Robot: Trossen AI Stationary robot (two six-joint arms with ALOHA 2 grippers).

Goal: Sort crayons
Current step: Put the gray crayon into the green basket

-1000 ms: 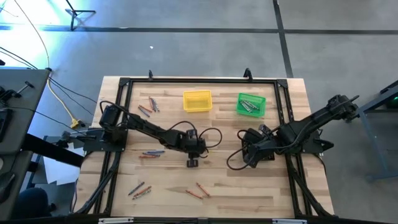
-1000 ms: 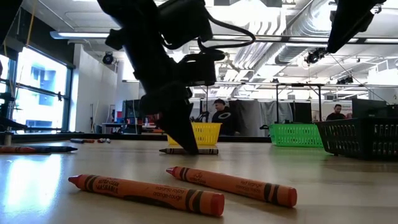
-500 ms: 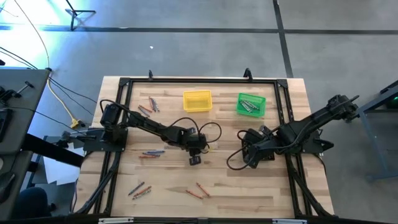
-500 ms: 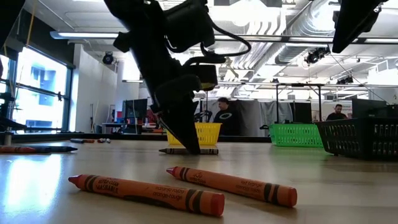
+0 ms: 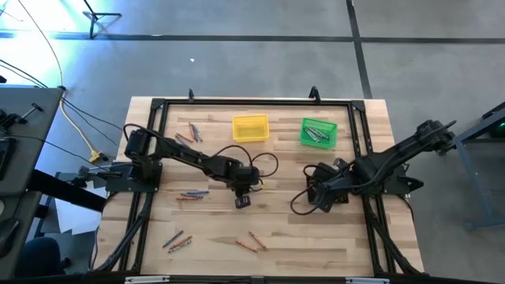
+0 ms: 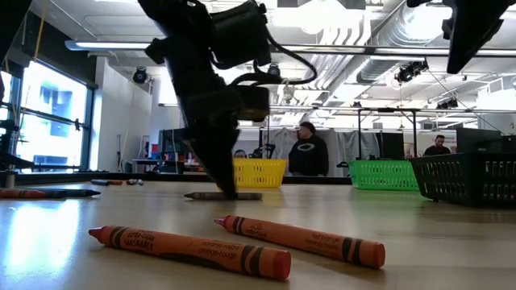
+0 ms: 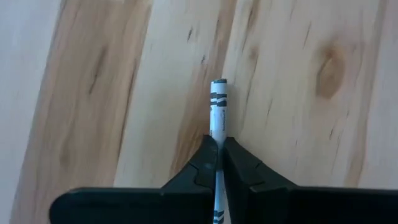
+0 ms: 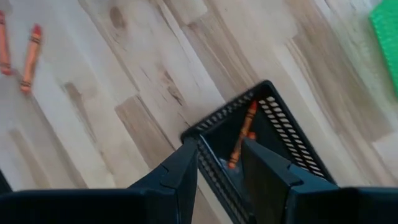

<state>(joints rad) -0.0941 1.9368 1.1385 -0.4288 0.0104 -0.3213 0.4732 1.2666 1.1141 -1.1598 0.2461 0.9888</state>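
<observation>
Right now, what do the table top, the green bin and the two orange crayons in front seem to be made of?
Table top: pale wood planks, smooth, with visible grain and knots.
Green bin: probably moulded plastic, as its walls are an open lattice in one bright colour.
Two orange crayons: likely wax sticks in matte paper wrappers printed with black bands; the bare tips look slightly glossy.

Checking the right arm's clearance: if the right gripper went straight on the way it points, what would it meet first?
Probably the black bin: the right gripper hovers above its near wall, an orange crayon inside it.
</observation>
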